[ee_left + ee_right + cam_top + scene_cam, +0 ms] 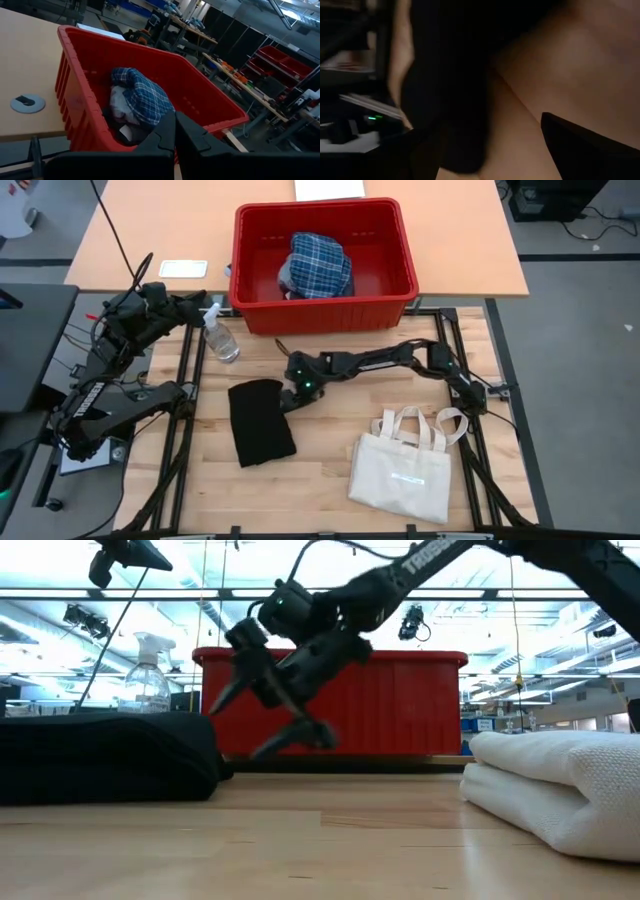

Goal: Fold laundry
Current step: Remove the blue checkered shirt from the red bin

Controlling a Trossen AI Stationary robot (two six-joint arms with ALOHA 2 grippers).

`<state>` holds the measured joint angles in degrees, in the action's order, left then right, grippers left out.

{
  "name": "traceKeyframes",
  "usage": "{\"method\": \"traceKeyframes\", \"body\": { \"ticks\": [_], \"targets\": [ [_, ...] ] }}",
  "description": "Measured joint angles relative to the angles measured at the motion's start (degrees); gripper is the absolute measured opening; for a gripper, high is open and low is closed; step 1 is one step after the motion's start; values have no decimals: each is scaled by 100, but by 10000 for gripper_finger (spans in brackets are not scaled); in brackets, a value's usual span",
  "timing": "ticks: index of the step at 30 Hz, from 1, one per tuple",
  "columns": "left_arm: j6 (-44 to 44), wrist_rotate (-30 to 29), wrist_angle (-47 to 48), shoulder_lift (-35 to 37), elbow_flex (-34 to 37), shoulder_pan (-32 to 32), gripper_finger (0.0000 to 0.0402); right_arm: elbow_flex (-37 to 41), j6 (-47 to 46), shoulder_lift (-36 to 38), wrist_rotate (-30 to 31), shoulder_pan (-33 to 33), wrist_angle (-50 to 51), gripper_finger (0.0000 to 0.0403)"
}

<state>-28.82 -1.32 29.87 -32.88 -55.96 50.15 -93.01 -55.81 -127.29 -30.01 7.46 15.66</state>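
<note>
1. So your black garment (260,420) lies folded on the bench — right tool (291,394) beside it, jaws apart, empty.
2. Plaid garment (320,264) waits in the red bin (325,307) — left tool (172,142) shut, idle.

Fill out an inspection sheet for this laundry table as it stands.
Surface: pale wooden table top, a bare strip along its front edge.
Job's things: folded black cloth garment flat on the table; blue-and-white plaid garment bunched in the red plastic bin, lighter cloth under it.
Clutter: cream canvas tote bag with loop handles; clear spray bottle; white card.
Grippers: right gripper open, above the table beside the black garment's edge, holding nothing; left gripper shut, parked left of the bin.
Cables: wires beside the left arm's base.
Surroundings: workshop benches and shelving; no person seen.
</note>
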Motion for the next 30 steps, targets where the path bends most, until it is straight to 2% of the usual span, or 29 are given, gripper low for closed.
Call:
{"method": "traceKeyframes", "body": {
  "ticks": [4,8,12,17,23,26,30],
  "targets": [
    [2,56,0,1,0,0,9,2,414,448,160,20,948,322],
    [4,330,-4,-10,0,0,9,2,749,1099,513,18,1264,322],
    [7,897,-169,-15,0,0,9,0,1022,1719,1126,29,1202,322],
    [128,1848,-948,-60,0,0,9,0,1442,2544,2091,236,775,322],
    [58,1863,-1770,-257,-7,2,9,0,1981,3380,3183,701,55,322],
    [-182,1732,-1902,-518,-7,1,9,0,2409,3587,3296,1069,-349,322],
    [-508,1718,-1936,-1011,-6,-91,9,-2,2519,3621,2884,1687,-729,322]
  ]
}}
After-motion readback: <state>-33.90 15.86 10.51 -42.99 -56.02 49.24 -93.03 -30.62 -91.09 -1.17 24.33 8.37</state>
